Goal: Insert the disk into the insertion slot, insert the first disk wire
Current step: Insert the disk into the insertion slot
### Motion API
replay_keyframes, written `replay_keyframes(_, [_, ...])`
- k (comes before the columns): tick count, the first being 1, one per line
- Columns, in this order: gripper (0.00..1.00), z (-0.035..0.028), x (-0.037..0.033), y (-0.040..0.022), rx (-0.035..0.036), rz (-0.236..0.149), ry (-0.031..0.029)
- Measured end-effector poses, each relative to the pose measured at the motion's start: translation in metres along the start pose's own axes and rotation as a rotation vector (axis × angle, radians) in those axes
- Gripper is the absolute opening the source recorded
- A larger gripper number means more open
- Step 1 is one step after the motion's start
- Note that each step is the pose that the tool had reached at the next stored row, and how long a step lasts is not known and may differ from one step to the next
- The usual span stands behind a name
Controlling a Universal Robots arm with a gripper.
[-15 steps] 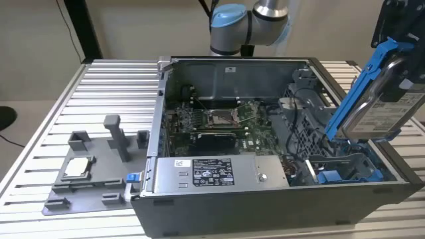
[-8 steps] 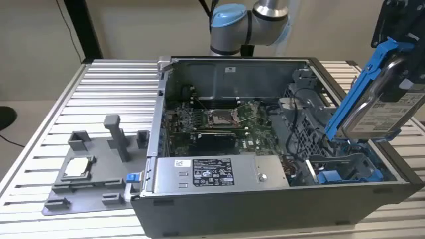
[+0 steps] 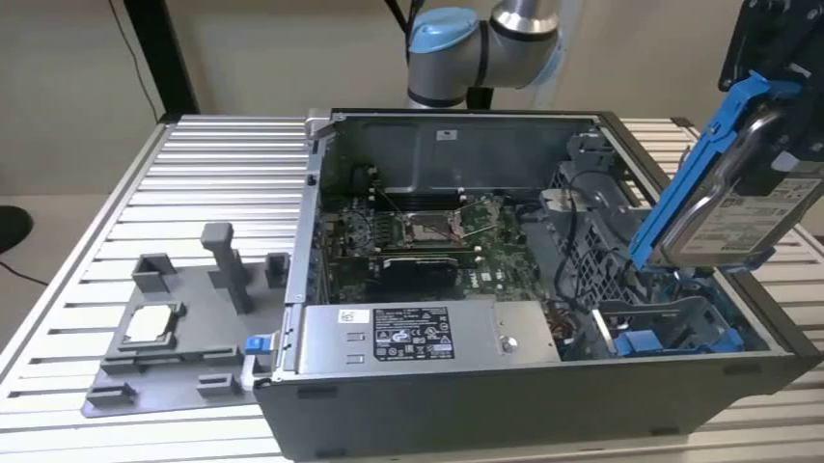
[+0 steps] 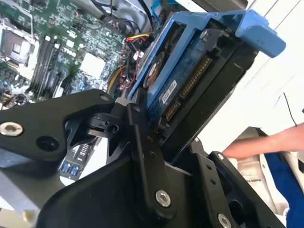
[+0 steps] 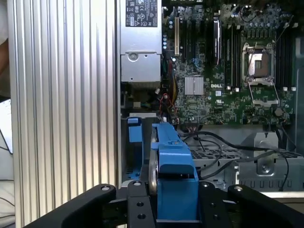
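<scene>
Alignment decides this step. At the exterior view's left, beside the open grey sheet-metal computer case [image 3: 515, 405], sits a grey plastic parts tray [image 3: 174, 374]. Over the case's far end the black two-finger gripper [image 5: 172, 202] pinches the flat silver metal disk [image 3: 727, 212] by its blue bracket, tilted above the blue-railed insertion slot [image 3: 670, 328]. Squaring the bracket to the rails should avoid jamming. The second wrist view shows the connector edge [image 4: 192, 80]; the exterior view shows the white label [image 3: 759, 210].

Metal disk [image 3: 759, 220], glossy plastic bracket [image 3: 700, 162]
</scene>
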State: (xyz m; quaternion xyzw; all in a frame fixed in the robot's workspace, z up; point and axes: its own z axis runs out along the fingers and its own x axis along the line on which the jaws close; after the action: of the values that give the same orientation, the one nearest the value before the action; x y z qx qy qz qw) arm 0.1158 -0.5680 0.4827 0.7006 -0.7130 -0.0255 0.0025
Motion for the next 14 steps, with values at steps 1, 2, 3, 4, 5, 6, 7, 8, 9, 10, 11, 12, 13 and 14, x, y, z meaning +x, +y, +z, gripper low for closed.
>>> replay_keyframes(1, [0.00,0.0000,0.0029,-0.0001,-0.0001,0.000,-0.0062])
replay_keyframes(2, [0.00,0.0001,0.0055,-0.0001,-0.0002,0.000,-0.0075])
replay_keyframes(3, [0.00,0.0001,0.0074,-0.0002,-0.0002,0.000,-0.0073])
replay_keyframes(4, [0.00,0.0002,0.0087,-0.0002,-0.0002,0.000,-0.0072])
replay_keyframes(5, [0.00,0.0008,0.0092,-0.0003,-0.0002,0.000,-0.0075])
replay_keyframes(6, [0.00,0.0015,0.0092,-0.0003,-0.0002,0.000,-0.0075])
replay_keyframes(7, [0.00,0.0022,0.0093,-0.0003,-0.0002,-0.001,-0.0072])
replay_keyframes(8, [0.00,0.0031,0.0093,-0.0003,-0.0002,-0.002,-0.0072])
replay_keyframes(9, [0.00,0.0039,0.0094,-0.0004,-0.0003,-0.004,-0.0071])
replay_keyframes(10, [0.00,0.0048,0.0094,-0.0004,-0.0004,-0.006,-0.0070])
replay_keyframes(11, [0.00,0.0055,0.0094,-0.0004,-0.0004,-0.008,-0.0070])
replay_keyframes(12, [0.00,0.0059,0.0094,-0.0005,-0.0005,-0.008,-0.0070])
replay_keyframes(13, [0.00,0.0060,0.0094,-0.0004,-0.0005,-0.008,-0.0069])
replay_keyframes(14, [0.00,0.0060,0.0094,-0.0004,-0.0005,-0.008,-0.0068])
